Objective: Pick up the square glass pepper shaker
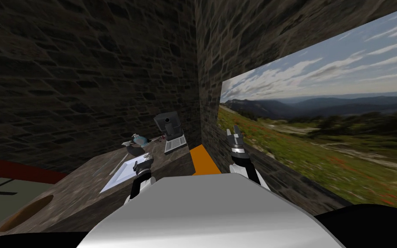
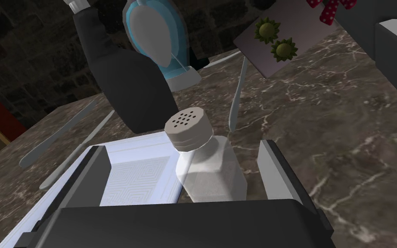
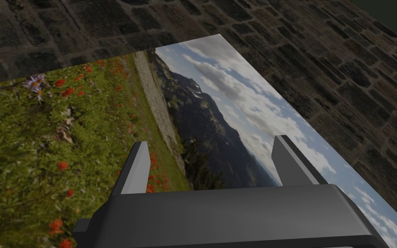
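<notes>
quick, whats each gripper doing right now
Left gripper: open, fingers either side of the pepper shaker, not gripping it.
Right gripper: open, empty.

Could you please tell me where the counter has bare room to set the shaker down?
The bare marble counter bordered by the pepper shaker, the spoon and the flowered card is the widest free patch. It is crowded on the shaker's other side: white tray, dark bottle, blue object and two knives.

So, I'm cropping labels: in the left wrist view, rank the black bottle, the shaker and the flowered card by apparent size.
Largest: black bottle.
Then shaker and flowered card, about alike; the shaker is nearer the camera.
</notes>
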{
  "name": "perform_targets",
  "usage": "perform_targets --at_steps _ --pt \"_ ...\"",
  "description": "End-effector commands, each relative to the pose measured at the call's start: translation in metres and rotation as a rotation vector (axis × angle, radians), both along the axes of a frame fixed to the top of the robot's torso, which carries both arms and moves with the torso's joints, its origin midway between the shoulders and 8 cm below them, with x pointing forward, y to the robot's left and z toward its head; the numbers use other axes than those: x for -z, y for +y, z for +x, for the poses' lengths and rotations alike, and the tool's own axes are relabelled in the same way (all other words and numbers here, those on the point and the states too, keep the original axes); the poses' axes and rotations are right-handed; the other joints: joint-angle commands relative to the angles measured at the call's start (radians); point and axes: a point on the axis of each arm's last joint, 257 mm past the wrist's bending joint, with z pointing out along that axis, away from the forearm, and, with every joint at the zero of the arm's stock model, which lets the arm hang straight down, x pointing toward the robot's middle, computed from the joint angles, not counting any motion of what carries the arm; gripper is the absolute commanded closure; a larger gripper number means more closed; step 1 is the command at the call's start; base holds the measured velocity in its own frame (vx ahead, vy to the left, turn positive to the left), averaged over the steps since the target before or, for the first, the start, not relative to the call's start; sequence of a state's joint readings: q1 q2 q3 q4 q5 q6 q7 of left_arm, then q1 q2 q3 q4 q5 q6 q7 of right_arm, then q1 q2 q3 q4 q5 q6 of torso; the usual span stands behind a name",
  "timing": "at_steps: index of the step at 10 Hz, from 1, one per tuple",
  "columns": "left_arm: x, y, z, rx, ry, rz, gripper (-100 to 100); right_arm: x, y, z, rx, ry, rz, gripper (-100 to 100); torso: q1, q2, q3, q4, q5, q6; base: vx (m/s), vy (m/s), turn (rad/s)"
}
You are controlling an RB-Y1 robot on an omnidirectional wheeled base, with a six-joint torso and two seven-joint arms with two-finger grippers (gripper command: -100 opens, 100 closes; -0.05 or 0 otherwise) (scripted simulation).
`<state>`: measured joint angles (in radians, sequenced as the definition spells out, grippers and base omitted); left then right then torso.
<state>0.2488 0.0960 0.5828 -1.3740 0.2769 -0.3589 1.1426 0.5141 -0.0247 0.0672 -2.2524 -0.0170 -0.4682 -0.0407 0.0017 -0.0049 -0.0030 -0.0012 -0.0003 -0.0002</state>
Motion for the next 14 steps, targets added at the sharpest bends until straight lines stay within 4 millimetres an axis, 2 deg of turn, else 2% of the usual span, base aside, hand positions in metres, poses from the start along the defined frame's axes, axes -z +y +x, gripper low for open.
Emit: perform_targets --at_steps 1,2,3,4,8,9,10,11,12,14 --pt "0.000 0.000 0.000 0.000 0.000 0.000 -100 0.000 0.000 0.000 0.000 0.000 0.000 0 0.000 0.000 0.000 0.000 0.000 0.000 0.035 0.005 -0.002" --pt "0.001 0.000 0.000 -0.001 -0.001 -0.005 0 0.000 0.000 0.000 0.000 0.000 0.000 0 0.000 0.003 0.001 0.000 0.000 0.000 0.007 0.001 0.000" --pt "0.001 0.000 0.000 -0.001 -0.001 -0.005 -100 0.000 0.000 0.000 0.000 0.000 0.000 0 -0.001 0.005 0.003 0.001 0.000 0.000 0.000 0.000 0.000" --pt "0.001 0.000 0.000 -0.001 -0.001 -0.005 100 0.000 0.000 0.000 0.000 0.000 0.000 0 -0.001 0.005 0.003 0.001 0.000 0.000 0.000 0.000 0.000" --pt "0.000 0.000 0.000 -0.001 -0.006 -0.007 100 0.000 0.000 0.000 0.000 0.000 0.000 0 -0.001 0.005 0.003 0.000 -0.001 0.000 0.000 0.000 0.000" --pt "0.000 0.000 0.000 -0.001 -0.006 -0.007 0 0.000 0.000 0.000 0.000 0.000 0.000 0 -0.001 0.005 0.002 0.000 -0.001 0.000 0.000 0.000 0.000" --pt "0.000 0.000 0.000 -0.001 -0.006 -0.008 100 0.000 0.000 0.000 0.000 0.000 0.000 0 -0.001 0.005 0.002 0.000 -0.001 0.000 0.000 0.000 0.000" --pt "0.000 0.000 0.001 -0.001 -0.007 -0.008 0 0.000 0.000 0.000 0.000 0.000 0.000 0 -0.001 0.005 0.002 0.000 -0.001 0.000 0.000 0.000 0.000" --pt "-0.014 0.000 0.015 0.013 -0.032 0.004 -100 0.000 0.000 0.000 0.000 0.000 0.000 0 -0.001 0.005 0.002 0.000 -0.001 0.000 -0.070 -0.015 0.251" --pt "-0.032 -0.004 0.036 0.033 -0.070 0.013 -100 0.000 0.000 0.000 0.000 0.000 0.000 0 -0.002 0.011 0.006 0.001 -0.001 -0.001 -0.110 -0.030 0.245"
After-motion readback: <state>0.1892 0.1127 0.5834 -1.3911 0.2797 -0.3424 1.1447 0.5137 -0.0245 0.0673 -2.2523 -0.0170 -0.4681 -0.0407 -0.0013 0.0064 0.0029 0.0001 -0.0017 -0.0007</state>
